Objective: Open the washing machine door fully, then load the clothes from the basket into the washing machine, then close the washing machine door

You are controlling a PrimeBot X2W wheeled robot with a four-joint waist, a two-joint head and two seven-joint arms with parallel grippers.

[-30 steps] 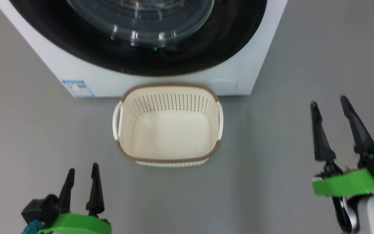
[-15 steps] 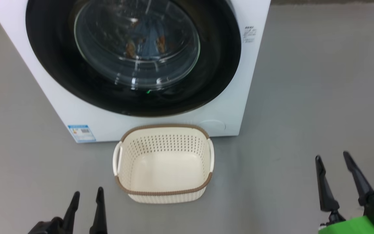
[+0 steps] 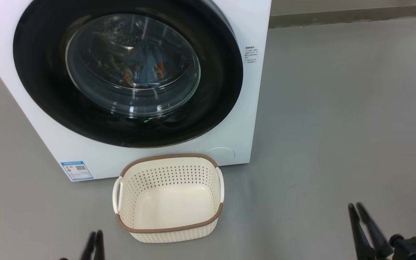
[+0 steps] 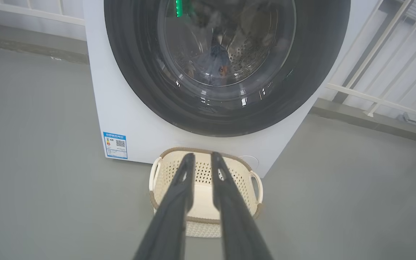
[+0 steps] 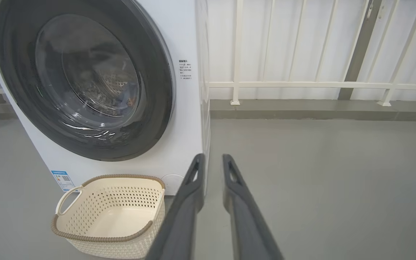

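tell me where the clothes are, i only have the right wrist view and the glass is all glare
Observer: In the head view, blue clothes with orange prints lie inside the drum, behind the closed door.
Operator: ok and where's the left tool
Observer: Low at the left edge of the head view. The left tool has its fingers close together with a narrow gap and holds nothing.
Operator: what's it aimed at
Observer: In its own wrist view its fingers point toward the basket in front of the machine.
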